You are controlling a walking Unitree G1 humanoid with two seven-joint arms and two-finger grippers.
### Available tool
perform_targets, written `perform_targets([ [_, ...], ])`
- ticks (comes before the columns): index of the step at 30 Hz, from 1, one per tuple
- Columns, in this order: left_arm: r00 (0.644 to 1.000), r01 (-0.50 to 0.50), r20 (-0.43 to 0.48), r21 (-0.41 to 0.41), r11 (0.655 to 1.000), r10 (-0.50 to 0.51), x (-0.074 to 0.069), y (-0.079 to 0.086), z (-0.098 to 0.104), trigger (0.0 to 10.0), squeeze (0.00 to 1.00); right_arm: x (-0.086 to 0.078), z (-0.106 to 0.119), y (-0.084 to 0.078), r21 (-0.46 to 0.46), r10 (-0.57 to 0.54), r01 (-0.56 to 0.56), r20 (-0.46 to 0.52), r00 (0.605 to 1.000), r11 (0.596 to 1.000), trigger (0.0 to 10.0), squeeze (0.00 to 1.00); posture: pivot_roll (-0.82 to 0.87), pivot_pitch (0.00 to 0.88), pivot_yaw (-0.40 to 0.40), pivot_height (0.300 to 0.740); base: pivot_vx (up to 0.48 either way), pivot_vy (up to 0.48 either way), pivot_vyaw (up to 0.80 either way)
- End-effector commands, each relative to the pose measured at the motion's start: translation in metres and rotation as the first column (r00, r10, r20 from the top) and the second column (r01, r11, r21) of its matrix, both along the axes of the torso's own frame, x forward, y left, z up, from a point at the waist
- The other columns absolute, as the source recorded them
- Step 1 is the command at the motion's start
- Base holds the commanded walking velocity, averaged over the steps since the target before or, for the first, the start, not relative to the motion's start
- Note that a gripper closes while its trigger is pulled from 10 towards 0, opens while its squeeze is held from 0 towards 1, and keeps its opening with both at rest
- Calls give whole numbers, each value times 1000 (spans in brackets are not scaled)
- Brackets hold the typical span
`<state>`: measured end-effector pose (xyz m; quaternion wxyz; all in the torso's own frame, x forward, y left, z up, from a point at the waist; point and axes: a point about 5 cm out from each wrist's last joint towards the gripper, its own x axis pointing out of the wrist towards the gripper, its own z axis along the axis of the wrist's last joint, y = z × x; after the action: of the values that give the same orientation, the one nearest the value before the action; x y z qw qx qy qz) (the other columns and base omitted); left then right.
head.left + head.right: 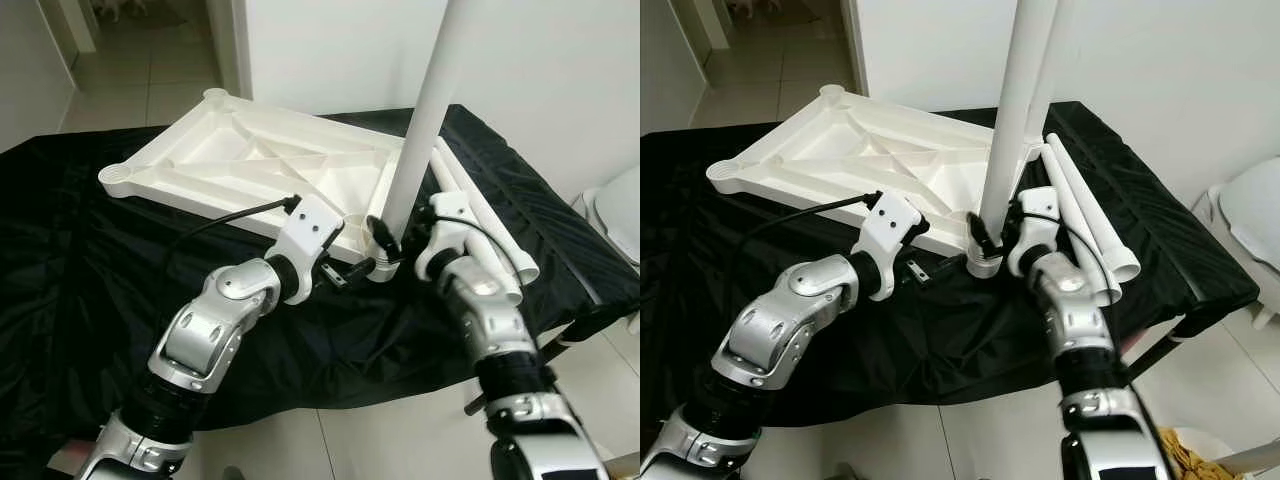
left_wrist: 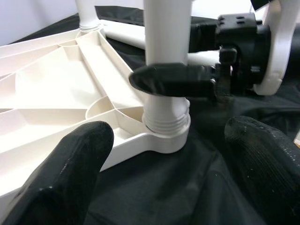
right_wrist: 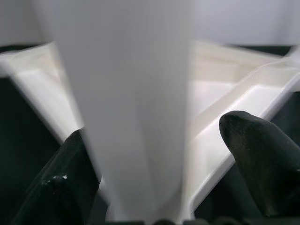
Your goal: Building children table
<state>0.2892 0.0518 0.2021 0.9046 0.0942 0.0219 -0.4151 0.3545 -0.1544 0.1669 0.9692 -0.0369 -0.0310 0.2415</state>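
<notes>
A white table top [image 1: 250,160] lies upside down on a black cloth. One white leg [image 1: 430,100] stands upright in its near right corner socket [image 2: 166,136]. A second leg [image 2: 86,14] stands in a farther socket. My right gripper [image 3: 159,164] is open, with a finger on each side of the standing leg near its base; one finger [image 2: 173,79] crosses the leg's front. My left gripper [image 2: 164,187] is open just before the same corner, nothing between its fingers [image 2: 70,173]. Two spare legs [image 1: 480,220] lie on the cloth to the right.
The cloth-covered surface [image 1: 80,260] ends close to my body, with tiled floor [image 1: 400,440] below. A white wall stands behind, and a doorway [image 1: 150,50] opens at the back left. A white fixture [image 1: 620,210] sits at the far right.
</notes>
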Motion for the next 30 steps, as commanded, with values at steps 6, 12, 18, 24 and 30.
perform_targets([
  [6, 1000, -2, 3, 2, 1000, 2, -1, -1, 2, 10000, 0, 5, -14, -2, -95, 181, -191, -99, 978, 977, 10000, 0, -49, 10, 5, 740, 0, 0, 0],
  [12, 1000, -4, 1, 4, 1000, 4, -2, 0, 2, 10000, 0, 9, -18, -6, -115, 244, -258, -126, 962, 959, 10000, 0, -42, 9, 5, 740, 0, 0, 0],
  [18, 1000, 11, -10, 15, 1000, -11, -4, -1, -1, 10000, 0, 14, -14, -10, -133, 238, -250, -99, 966, 959, 10000, 0, -44, 0, 7, 740, 0, 0, 0],
  [24, 1000, 22, -16, 23, 999, -21, -5, -2, -4, 10000, 0, 16, -10, -13, -110, 238, -245, -68, 969, 963, 10000, 0, -53, 0, 10, 740, 0, 0, 0],
  [30, 999, 30, -16, 25, 999, -30, -6, -4, -4, 10000, 0, 14, -14, -14, -107, 242, -250, -82, 967, 962, 2118, 0, -57, 0, 10, 740, 0, 0, 0],
])
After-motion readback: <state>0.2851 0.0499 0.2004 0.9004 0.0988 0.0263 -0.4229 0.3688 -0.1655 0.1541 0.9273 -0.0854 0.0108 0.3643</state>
